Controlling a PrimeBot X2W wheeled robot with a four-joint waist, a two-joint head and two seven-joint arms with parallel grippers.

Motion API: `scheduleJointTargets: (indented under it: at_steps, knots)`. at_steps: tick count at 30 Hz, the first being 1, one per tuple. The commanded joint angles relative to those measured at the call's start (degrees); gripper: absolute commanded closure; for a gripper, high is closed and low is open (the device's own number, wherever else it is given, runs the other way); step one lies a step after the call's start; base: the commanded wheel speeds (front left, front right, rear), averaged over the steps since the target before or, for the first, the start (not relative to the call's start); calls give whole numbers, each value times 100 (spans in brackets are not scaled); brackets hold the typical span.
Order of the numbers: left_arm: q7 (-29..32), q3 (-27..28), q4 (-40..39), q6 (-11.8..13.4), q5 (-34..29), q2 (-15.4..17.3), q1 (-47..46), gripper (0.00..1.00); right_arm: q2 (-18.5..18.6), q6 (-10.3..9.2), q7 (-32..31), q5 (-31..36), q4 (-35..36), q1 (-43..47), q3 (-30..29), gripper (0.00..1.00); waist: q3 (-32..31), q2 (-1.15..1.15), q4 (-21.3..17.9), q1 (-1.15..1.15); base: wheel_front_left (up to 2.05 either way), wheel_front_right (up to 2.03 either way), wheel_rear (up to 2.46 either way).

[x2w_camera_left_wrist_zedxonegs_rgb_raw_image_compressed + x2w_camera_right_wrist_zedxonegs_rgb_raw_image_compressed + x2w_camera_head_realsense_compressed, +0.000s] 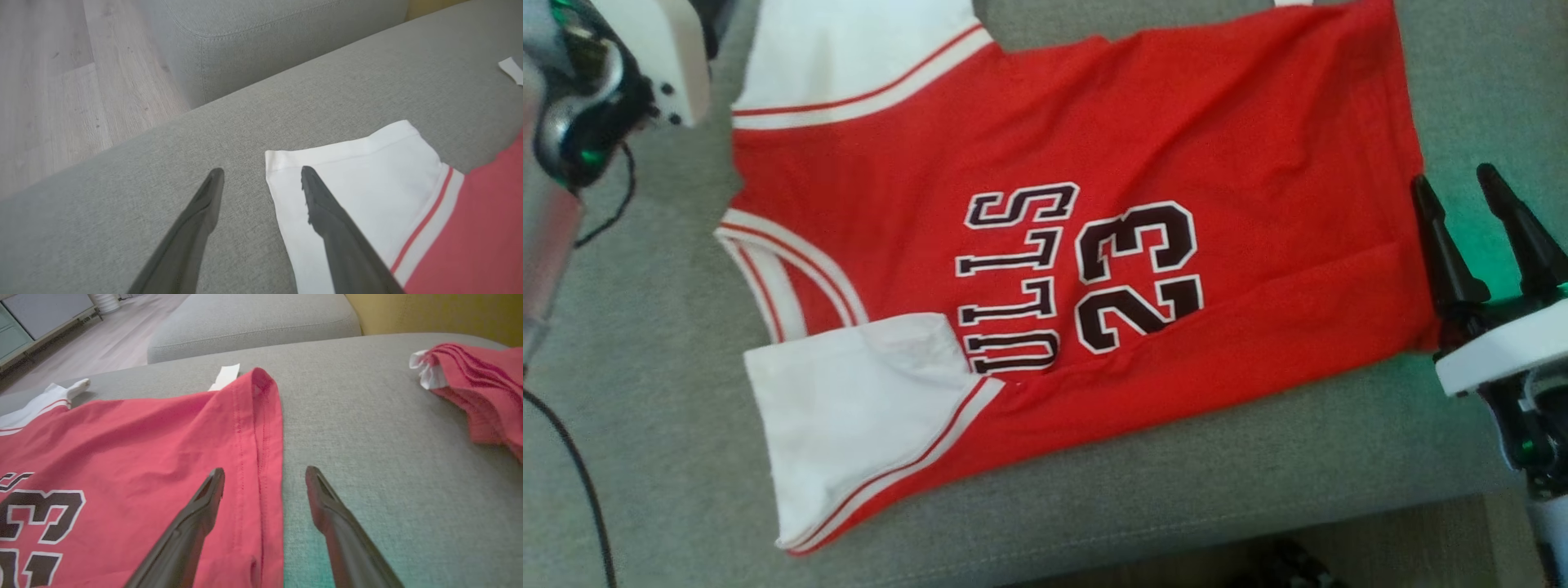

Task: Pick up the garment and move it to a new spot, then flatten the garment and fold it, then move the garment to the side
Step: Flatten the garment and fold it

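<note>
Jersey [1094,269] lies spread on the grey sofa [645,367], near long edge folded over the print. Left gripper [262,170] jaws apart and empty, one finger over a white sleeve [359,175] corner, the other over bare cushion. Right gripper [264,470] also spread and empty, straddling the hem [261,428]; second red garment [482,388] lies well apart.
</note>
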State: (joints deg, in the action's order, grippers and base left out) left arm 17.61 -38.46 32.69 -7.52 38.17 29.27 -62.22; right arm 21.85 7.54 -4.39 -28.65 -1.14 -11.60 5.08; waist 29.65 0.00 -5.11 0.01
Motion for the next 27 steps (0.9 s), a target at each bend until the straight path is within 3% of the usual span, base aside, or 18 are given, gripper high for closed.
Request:
scheduleJointTargets:
  at_steps: [1,12,27]
  knots:
    - [-34,120,-38,4,96,360,-384,0,35,-5,14,71,237,-22,31,0,193,0,-169,-1,0,0,0]
    - [-217,-747,568,4,539,702,-1032,0,-124,-5,85,119,325,-80,20,0,523,0,-386,-1,0,0,0]
    - [-306,-1430,923,4,1026,867,-1381,0,-235,-5,232,72,201,-158,66,0,643,0,-584,-1,0,0,0]
